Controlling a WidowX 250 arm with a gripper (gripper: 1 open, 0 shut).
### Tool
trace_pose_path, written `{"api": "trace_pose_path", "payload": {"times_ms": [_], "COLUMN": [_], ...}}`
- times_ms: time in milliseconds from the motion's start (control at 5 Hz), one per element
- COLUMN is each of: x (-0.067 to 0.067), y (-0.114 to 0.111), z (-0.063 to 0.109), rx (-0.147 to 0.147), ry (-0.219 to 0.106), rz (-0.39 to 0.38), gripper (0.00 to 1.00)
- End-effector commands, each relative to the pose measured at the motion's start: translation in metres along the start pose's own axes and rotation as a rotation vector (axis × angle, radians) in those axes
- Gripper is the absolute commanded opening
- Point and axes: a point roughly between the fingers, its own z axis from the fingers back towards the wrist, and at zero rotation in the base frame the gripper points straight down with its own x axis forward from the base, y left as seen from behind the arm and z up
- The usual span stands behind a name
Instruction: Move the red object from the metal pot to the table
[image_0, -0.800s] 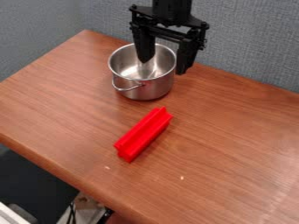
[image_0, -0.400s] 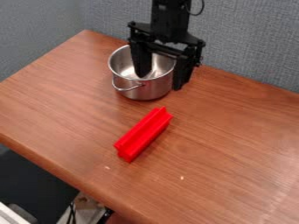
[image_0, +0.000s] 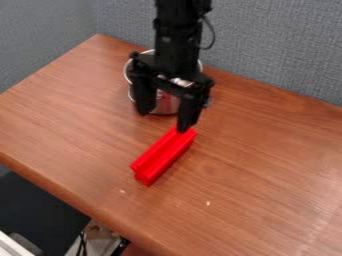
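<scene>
The red object (image_0: 162, 154), a long bar, lies flat on the table (image_0: 67, 110) in front of the metal pot, not in it. The metal pot (image_0: 134, 74) stands behind it and is mostly hidden by the arm; only its left rim and a bit of wall show. My gripper (image_0: 166, 110) points down with its jaws wide open, between the pot and the far end of the red object. The finger on the picture's right hangs just above that far end. Nothing is between the fingers.
A grey wall runs behind the table. The table's rounded front edge (image_0: 54, 190) cuts diagonally across the lower left, with dark floor and cables (image_0: 94, 240) below it. Bare wood lies to the left and right of the red bar.
The gripper came away from above the pot, moving toward the camera and lower, to the far end of the red bar. It stayed open. The bar and pot did not move.
</scene>
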Motion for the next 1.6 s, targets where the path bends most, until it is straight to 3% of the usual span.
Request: {"api": "trace_pose_path", "payload": {"times_ms": [0,200,800,1400], "x": [-0.013,-0.02,-0.011,-0.007], "y": [0.014,0.023,0.03,0.025], "z": [-0.001,-0.013,-0.045,-0.056], "rx": [0.031,0.052,0.082,0.13], "ry": [-0.054,-0.084,-0.212,-0.229], "rz": [-0.019,-0.025,0.035,0.062], "gripper": [1.0,1.0,1.0,1.0]}}
